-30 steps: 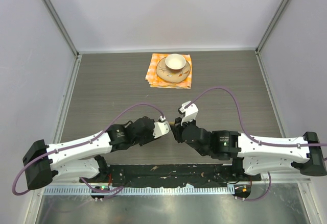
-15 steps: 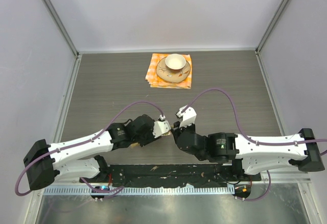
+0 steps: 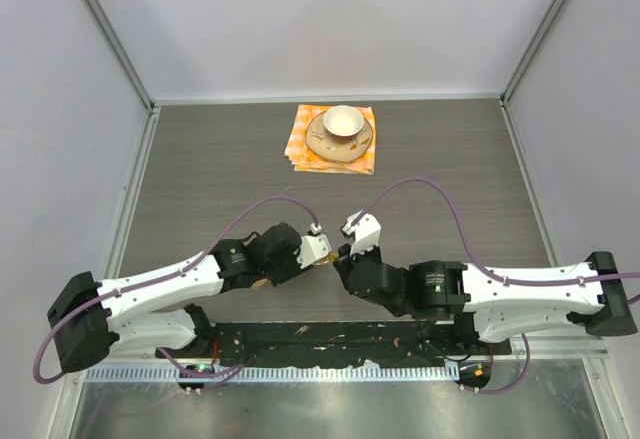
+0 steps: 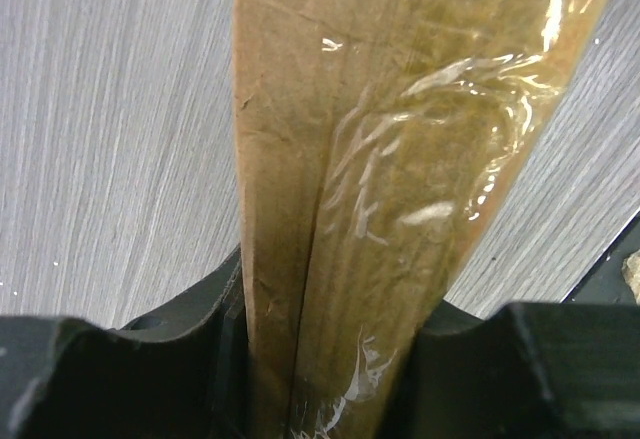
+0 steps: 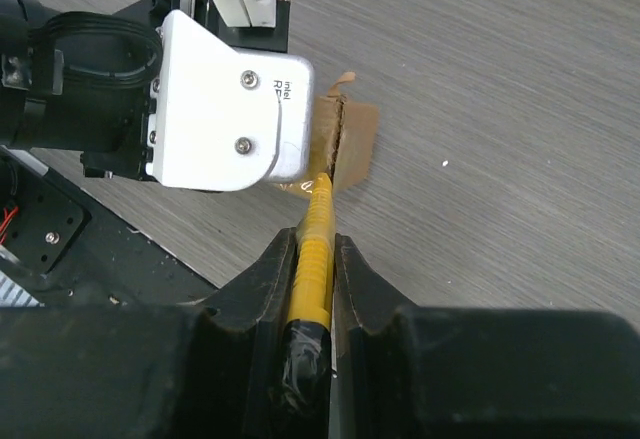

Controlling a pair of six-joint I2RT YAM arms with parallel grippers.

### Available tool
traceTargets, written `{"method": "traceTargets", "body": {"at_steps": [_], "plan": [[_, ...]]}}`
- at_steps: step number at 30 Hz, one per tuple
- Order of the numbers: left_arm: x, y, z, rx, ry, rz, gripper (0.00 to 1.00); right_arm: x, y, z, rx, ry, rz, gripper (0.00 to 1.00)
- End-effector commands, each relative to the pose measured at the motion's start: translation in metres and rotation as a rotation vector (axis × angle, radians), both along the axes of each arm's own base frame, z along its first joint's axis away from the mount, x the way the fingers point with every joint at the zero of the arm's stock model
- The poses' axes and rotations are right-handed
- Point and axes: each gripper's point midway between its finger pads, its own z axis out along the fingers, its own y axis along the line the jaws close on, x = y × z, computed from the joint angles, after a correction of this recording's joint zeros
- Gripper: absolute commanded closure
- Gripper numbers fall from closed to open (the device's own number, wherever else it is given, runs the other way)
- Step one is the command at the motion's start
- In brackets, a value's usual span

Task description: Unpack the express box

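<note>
The express box (image 4: 380, 159) is plain brown cardboard with clear tape on it. My left gripper (image 4: 330, 359) is shut on it, one finger on each flat side. In the top view the box is almost hidden between the two grippers near the table's front middle; only a brown sliver (image 3: 329, 260) shows. My right gripper (image 5: 315, 259) is shut on a yellow cutter (image 5: 320, 214). The cutter's tip reaches the box's torn edge (image 5: 350, 144), just beside the left wrist's white camera housing (image 5: 215, 99). The two grippers, left (image 3: 318, 259) and right (image 3: 345, 262), almost touch.
A cup (image 3: 342, 120) stands on a saucer (image 3: 322, 144) on an orange checkered cloth (image 3: 298, 151) at the far middle of the table. Grey walls close the table at the back and both sides. A black base strip (image 3: 320, 339) runs along the near edge.
The right gripper has shifted a little towards the near edge, staying close to the left one. The left gripper has hardly moved.
</note>
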Motion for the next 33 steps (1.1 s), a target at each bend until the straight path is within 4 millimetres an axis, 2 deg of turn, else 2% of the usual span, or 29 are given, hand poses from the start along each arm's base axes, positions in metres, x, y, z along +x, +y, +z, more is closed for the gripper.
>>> {"method": "traceTargets", "body": {"at_steps": [1, 6, 13, 19, 20, 25, 29, 30, 32, 33], "plan": [[0.066, 0.006, 0.05, -0.149, -0.23, 0.318, 1.0, -0.089, 0.017, -0.032, 0.0, 0.32, 0.333, 0.99], [0.064, 0.003, 0.051, -0.166, -0.213, 0.315, 1.0, -0.087, 0.009, -0.032, 0.024, 0.32, 0.315, 0.99], [0.064, -0.002, 0.056, -0.178, -0.205, 0.309, 1.0, -0.085, 0.009, -0.037, 0.008, 0.317, 0.305, 0.99], [0.065, -0.002, 0.057, -0.177, -0.208, 0.308, 1.0, -0.085, -0.003, -0.032, 0.006, 0.329, 0.286, 0.99], [0.065, -0.002, 0.056, -0.18, -0.204, 0.306, 1.0, -0.084, -0.009, -0.032, -0.012, 0.329, 0.278, 0.99], [0.057, -0.011, 0.054, -0.183, -0.153, 0.249, 1.0, -0.07, -0.027, -0.009, -0.016, 0.258, 0.235, 0.99], [0.048, -0.026, 0.056, -0.192, -0.097, 0.155, 1.0, -0.06, -0.04, -0.004, -0.055, 0.212, 0.196, 0.99], [0.045, -0.032, 0.058, -0.204, -0.076, 0.124, 0.99, -0.058, -0.041, -0.003, -0.058, 0.205, 0.192, 0.99], [0.034, -0.035, 0.053, -0.179, -0.022, 0.062, 0.91, -0.053, -0.046, -0.001, -0.061, 0.185, 0.17, 0.99], [0.027, -0.044, 0.052, -0.18, 0.029, 0.014, 0.82, -0.051, -0.048, 0.002, -0.048, 0.179, 0.158, 0.99]]}}
